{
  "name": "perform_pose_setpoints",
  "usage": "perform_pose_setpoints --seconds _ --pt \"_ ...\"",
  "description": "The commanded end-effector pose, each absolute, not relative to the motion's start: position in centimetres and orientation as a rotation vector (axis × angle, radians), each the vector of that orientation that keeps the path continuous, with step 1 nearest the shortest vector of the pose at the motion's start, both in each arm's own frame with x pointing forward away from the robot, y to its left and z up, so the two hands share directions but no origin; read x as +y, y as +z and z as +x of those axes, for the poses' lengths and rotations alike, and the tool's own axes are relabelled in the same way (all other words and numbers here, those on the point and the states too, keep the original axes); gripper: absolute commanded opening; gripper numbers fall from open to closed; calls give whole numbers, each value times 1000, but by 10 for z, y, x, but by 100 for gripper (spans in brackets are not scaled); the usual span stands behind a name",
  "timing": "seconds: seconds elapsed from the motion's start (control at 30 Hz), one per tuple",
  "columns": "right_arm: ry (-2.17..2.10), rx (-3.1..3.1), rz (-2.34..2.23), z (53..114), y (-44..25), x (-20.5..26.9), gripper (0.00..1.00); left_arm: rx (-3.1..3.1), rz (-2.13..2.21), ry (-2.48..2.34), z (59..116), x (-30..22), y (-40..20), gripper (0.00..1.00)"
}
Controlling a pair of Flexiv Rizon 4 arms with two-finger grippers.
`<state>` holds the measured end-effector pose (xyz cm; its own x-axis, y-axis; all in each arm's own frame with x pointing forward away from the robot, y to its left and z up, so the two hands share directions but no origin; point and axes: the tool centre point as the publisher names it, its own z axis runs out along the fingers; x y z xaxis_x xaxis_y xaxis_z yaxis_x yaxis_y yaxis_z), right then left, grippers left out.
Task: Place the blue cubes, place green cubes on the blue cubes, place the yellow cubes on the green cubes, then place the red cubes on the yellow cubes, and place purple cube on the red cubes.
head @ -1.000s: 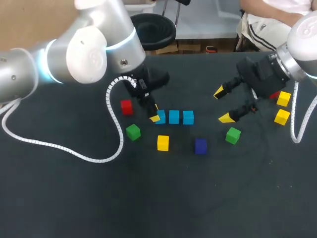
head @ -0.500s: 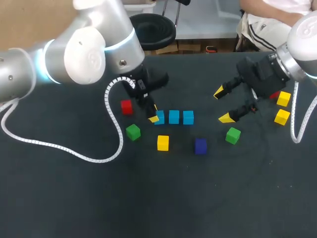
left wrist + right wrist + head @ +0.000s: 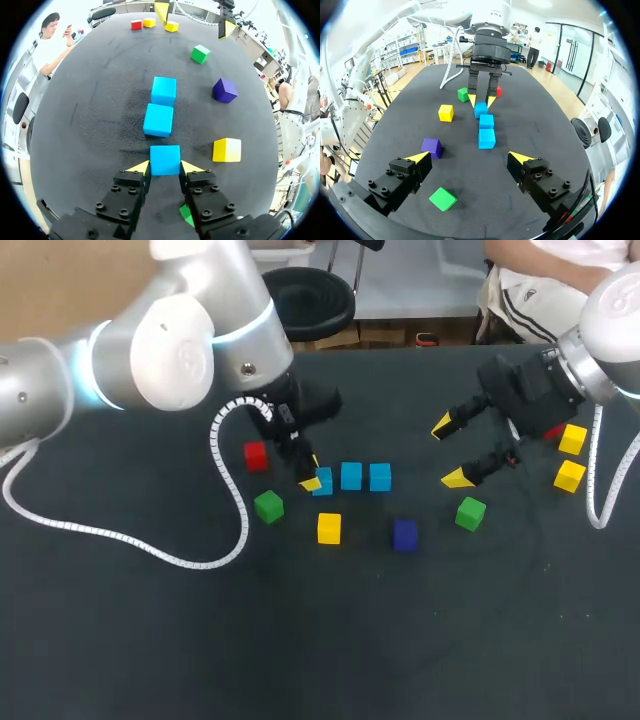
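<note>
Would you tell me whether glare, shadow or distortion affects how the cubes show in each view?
Head view: even light; the left end effector hides part of a blue cube. Left wrist view: the yellow cube has a glare-paled face. Right wrist view: the table edge bows.

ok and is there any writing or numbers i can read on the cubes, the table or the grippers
None readable: the cubes, including the blue cube in the left gripper, have plain faces; the table and right gripper show no marks.
</note>
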<state>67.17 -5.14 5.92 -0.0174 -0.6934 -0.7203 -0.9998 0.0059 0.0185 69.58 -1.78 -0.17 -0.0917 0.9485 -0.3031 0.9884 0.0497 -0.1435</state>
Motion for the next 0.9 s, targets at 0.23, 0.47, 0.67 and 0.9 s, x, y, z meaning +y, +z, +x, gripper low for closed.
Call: perform_pose_setpoints --seconds 0.23,0.47,0.67,0.9 --pt "761 1762 -1740 672 59 -52 100 2156 2067 -455 707 -20 -1 0" --pt "761 1762 -1740 672 59 -52 100 2133 2090 -434 711 -18 -1 0" --pt "761 1762 -1740 672 59 -52 100 2143 2088 -438 712 -17 -4 0" --pt "761 1762 -1740 672 59 -52 100 2155 2083 -452 711 -16 -8 0"
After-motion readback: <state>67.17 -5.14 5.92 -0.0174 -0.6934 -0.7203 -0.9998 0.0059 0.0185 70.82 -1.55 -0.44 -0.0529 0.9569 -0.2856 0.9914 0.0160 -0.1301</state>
